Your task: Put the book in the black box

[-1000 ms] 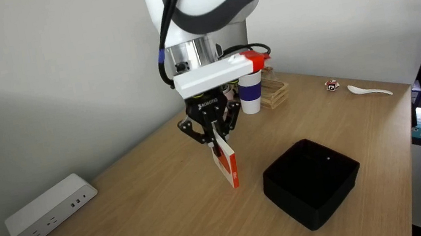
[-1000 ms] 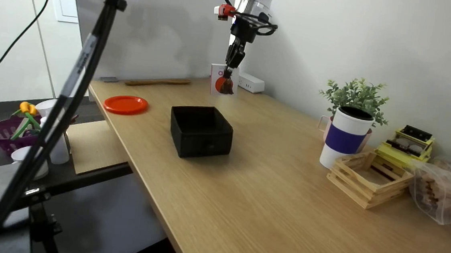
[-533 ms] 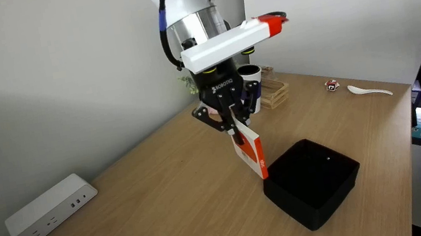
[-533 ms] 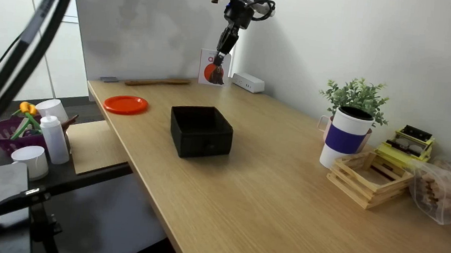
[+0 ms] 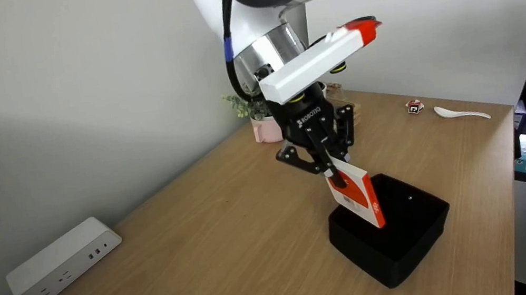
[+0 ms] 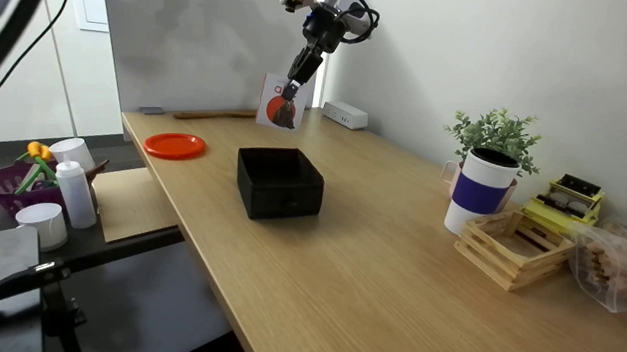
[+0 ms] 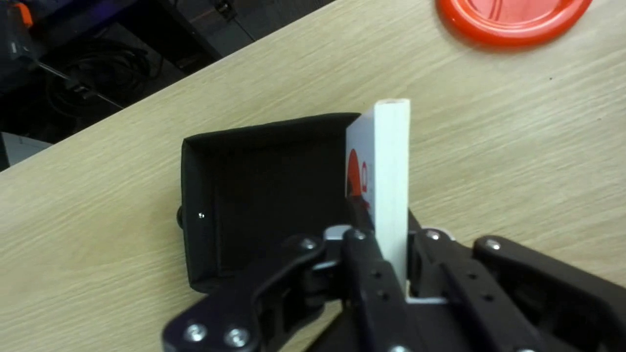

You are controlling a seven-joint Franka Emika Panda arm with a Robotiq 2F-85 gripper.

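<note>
Red plate (image 6: 175, 146), white spoon (image 5: 461, 112), purple-banded cup (image 6: 479, 193), wooden crate (image 6: 492, 253)

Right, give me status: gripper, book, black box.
Gripper shut on book. Book aloft, tilted, not yet in black box. No obstruction seen between them.

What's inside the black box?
No object shows in the black box, just a bright spot on one wall. In the wrist view, the book and gripper hide much of its right side.

Black box (image 6: 286, 201): was matte, low, square, open-topped; stood flat on the surface (image 6: 421, 296).
Book (image 5: 357, 197): was thin, orange-red and white; held aloft, tilted, apart from the black box, just right of centre in the wrist view.
</note>
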